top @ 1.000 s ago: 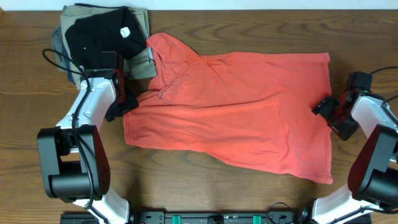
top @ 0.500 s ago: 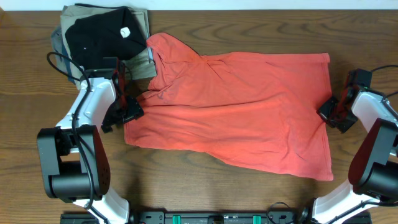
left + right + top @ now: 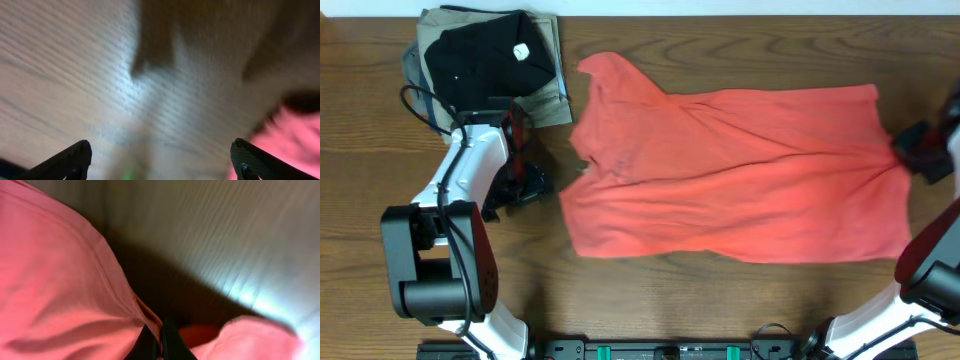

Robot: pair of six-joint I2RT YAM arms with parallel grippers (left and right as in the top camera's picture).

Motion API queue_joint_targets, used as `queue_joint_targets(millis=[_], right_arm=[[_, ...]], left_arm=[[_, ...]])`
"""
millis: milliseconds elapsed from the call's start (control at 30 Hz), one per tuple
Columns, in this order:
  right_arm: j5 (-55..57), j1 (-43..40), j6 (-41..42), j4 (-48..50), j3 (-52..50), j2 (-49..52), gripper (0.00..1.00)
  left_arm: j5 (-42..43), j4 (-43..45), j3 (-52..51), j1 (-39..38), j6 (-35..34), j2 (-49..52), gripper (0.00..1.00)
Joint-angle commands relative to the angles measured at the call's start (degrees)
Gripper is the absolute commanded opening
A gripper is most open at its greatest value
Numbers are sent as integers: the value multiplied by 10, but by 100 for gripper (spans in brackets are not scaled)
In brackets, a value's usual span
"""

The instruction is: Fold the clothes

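1. Lying stacked at the far-left corner of the brown wooden table (image 3: 380, 130): a black folded garment with a white tag (image 3: 480, 60), atop khaki folded cloth (image 3: 552, 100).
2. Hovering over bare wood, near the shirt's left edge but apart from it: left gripper (image 3: 528, 186), fingers spread wide, holding nothing.
3. Spread out across the table's middle: red-orange short-sleeved T-shirt (image 3: 720, 190), wrinkled.
4. Pinching the T-shirt's right edge: right gripper (image 3: 918, 158), fingers pressed together on fabric.

Open bench (image 3: 720, 300) runs along the near edge and along the far edge beyond the T-shirt (image 3: 740, 170), which covers the centre and right. Folded garments (image 3: 490, 60) block the far-left corner; a narrow bare gap separates them from the shirt.
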Motion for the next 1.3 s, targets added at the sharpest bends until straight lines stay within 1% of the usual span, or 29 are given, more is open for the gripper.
queue_joint_targets(millis=[0, 33, 67, 100, 133, 333, 433, 500, 667, 733, 867, 900, 1033, 1167, 1267], right_arm=[[-6, -19, 8, -39, 71, -4, 16], [-15, -20, 3, -59, 89, -4, 45], [-23, -20, 0, -74, 101, -4, 70], [-30, -20, -2, -89, 110, -4, 87], [-38, -19, -8, -105, 117, -4, 99], [-67, -6, -12, -177, 115, -4, 99], [-71, 15, -13, -208, 108, -4, 99], [-71, 30, -17, -215, 104, -4, 99], [-79, 70, -68, -213, 104, -4, 99], [-79, 89, -79, -210, 104, -3, 99], [-75, 125, -80, -195, 104, -3, 99], [-75, 136, -80, -189, 104, -3, 99], [-75, 168, -80, -174, 101, -3, 99], [-71, 195, -80, -158, 85, -3, 99], [-56, 214, -80, -133, 56, -3, 99]], left_arm=[[7, -10, 6, -26, 12, -3, 89], [14, -11, 6, -34, 17, -3, 89], [19, -11, 6, -44, 16, -3, 89], [25, -10, 6, -53, 16, -3, 89], [28, -10, 6, -63, 16, -3, 89], [30, -13, 3, -113, 10, -3, 89], [45, -11, -9, -129, 9, -3, 86], [59, -6, -12, -138, 10, -3, 86], [73, 24, -12, -147, 15, -3, 86], [102, 53, -9, -147, 34, -3, 86], [107, 100, 29, -147, 76, -3, 87], [104, 112, 44, -146, 77, -3, 90], [101, 166, 99, -146, 80, -3, 90], [103, 244, 138, -147, 111, -2, 90], [103, 310, 153, -146, 115, 2, 90]])
